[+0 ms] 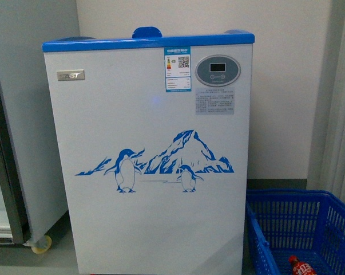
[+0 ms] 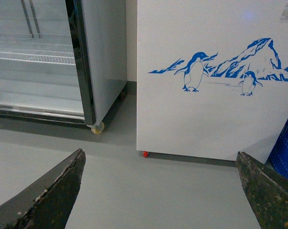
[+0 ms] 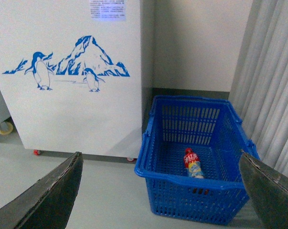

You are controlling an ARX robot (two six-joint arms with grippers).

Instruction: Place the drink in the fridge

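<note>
Nearby, the drink [image 3: 193, 163] lies in a blue basket [image 3: 182, 177] beside the fridge [image 1: 161, 229], both arms' jaws released over open floor [image 2: 158, 191].

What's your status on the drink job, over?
Left gripper open, empty; right gripper open, empty. Drink lying in blue basket, right of fridge. Lid state unseen.

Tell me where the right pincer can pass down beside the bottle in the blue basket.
Inside the basket, the mesh bottom is bare all around the bottle, widest toward the side nearest the room wall. Grey floor before the freezer is open. Tight: the gap between freezer and basket.
</note>
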